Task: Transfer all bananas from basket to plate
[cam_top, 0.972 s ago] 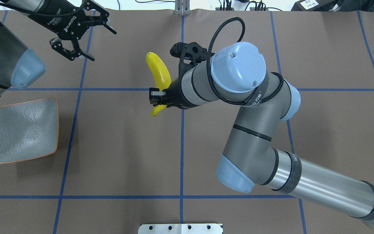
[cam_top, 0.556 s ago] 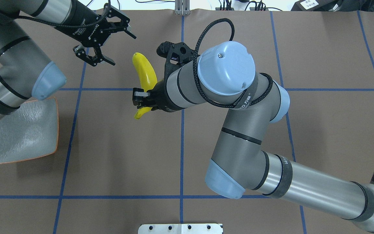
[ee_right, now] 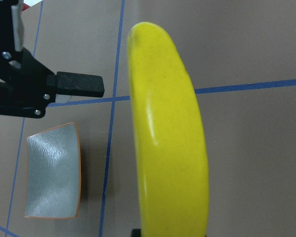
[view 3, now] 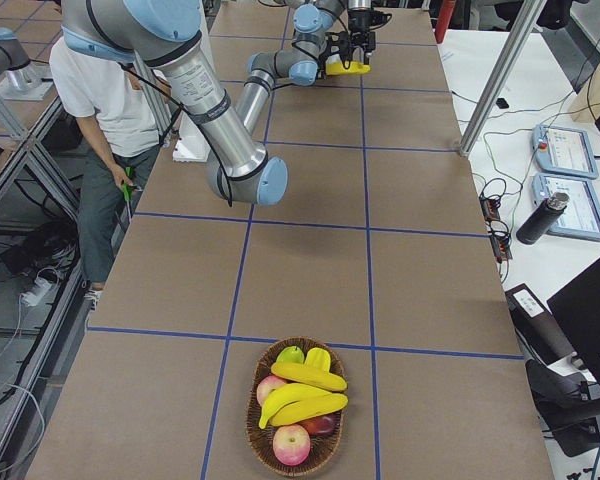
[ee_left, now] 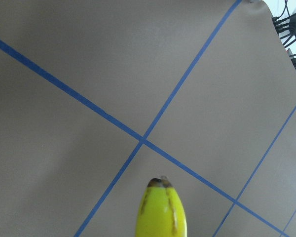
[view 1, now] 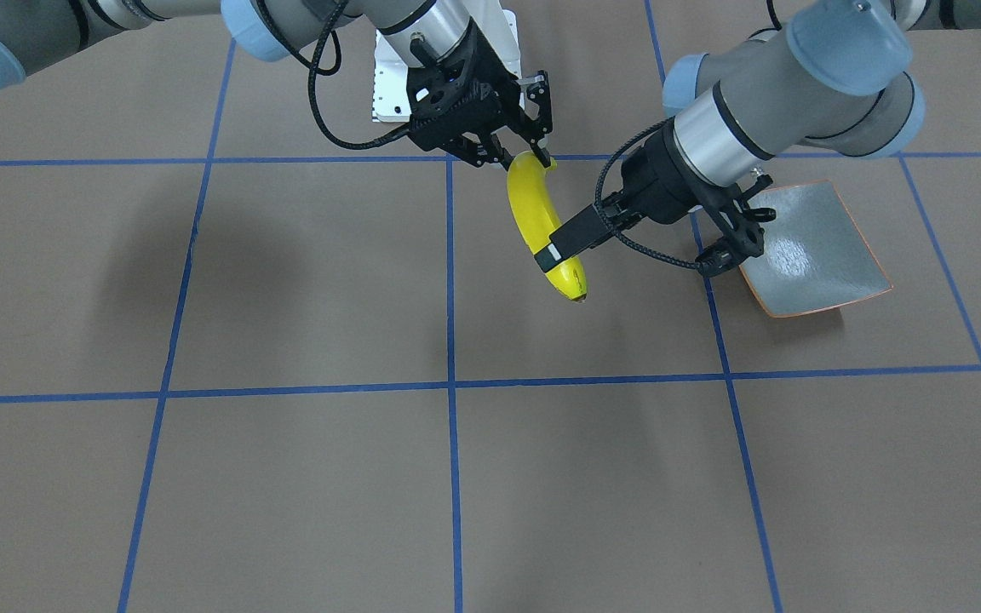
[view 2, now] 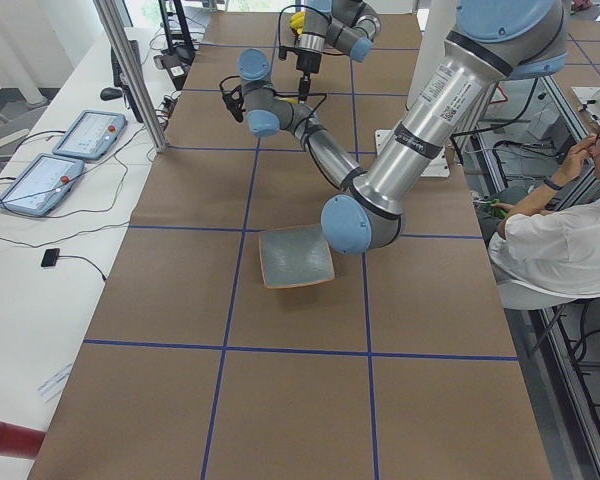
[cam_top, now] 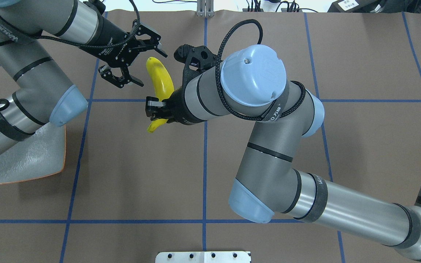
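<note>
Overhead exterior, L to R: we find the plate [cam_top: 27, 162] at the far L of the bench [cam_top: 130, 182], lying flat, its upper part hidden under the left arm's elbow. Next is the left tool [cam_top: 154, 70], jaws spread wide w/ nothing gripped. It points in from the upper L at the far, dark-tipped end of the banana [cam_top: 163, 84]. In the right wrist view one of its pads [ee_right: 79, 85] sits just beside the fruit w/ a gap btw them. We can't tell whether that end lies inside the jaws' gap. The banana hangs above the bench, off the surface. In this view it crosses a blue tape line [cam_top: 119, 100] L of the ctr line, well apart from the plate. Just R of it the right tool [cam_top: 152, 111] is clamped tight across the banana near its stem end, and that grip alone carries it. Further R the right arm's grey links and blue caps run down to the lower R corner. At the bench's R end, seen only in the exterior right view, the basket [view 3: 255, 440] stands w/ the other bananas [view 3: 310, 408] piled in it among apples [view 3: 292, 444], well apart from both tools. A person [view 3: 92, 90] in a white shirt is beside the bench on the robot's side.
</note>
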### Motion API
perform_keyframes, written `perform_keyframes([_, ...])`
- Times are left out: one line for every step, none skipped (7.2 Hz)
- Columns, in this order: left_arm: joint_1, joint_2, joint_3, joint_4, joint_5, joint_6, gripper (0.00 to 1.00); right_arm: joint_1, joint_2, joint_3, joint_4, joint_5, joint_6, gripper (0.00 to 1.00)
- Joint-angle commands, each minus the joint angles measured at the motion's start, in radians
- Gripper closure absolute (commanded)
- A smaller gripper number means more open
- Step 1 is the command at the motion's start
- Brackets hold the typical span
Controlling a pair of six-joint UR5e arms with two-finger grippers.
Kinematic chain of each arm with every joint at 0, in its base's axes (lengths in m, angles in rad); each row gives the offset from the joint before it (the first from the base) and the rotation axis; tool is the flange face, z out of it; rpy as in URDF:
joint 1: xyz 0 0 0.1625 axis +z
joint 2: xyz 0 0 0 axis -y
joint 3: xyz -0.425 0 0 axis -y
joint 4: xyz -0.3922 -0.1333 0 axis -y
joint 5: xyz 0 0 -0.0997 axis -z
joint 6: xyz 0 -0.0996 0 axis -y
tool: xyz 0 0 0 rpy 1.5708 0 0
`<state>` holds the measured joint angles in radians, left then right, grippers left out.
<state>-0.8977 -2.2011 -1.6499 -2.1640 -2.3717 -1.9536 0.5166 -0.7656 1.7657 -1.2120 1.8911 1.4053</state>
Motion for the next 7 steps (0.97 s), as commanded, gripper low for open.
perform_keyframes([0.008, -0.012, -0.001, -0.002, 0.0, -0.011, 0.22, 0.0, 0.0, 0.001, 0.0, -0.001, 0.011, 1.0])
perform_keyframes([0.008, -0.017, 0.001, -0.003, 0.002, -0.011, 0.36, 0.0, -0.001, 0.005, 0.0, 0.0, 0.011, 1.0])
perform_keyframes([0.007, -0.017, 0.001, -0.003, 0.006, -0.011, 0.43, 0.0, 0.002, 0.011, 0.0, 0.0, 0.012, 1.0])
perform_keyframes([0.008, -0.019, 0.001, -0.003, 0.008, -0.011, 0.54, 0.0, 0.0, 0.012, 0.011, 0.002, 0.012, 1.0])
perform_keyframes([0.008, -0.019, 0.001, -0.003, 0.008, -0.011, 0.66, 0.0, -0.007, 0.008, 0.047, 0.0, 0.03, 1.0])
perform_keyframes([0.008, -0.019, 0.001, -0.005, 0.008, -0.011, 0.85, 0.0, -0.009, 0.008, 0.049, -0.001, 0.034, 1.0])
perform_keyframes([0.008, -0.019, -0.001, -0.005, 0.008, -0.011, 1.0, 0.0, -0.009, 0.006, 0.051, -0.001, 0.032, 1.0])
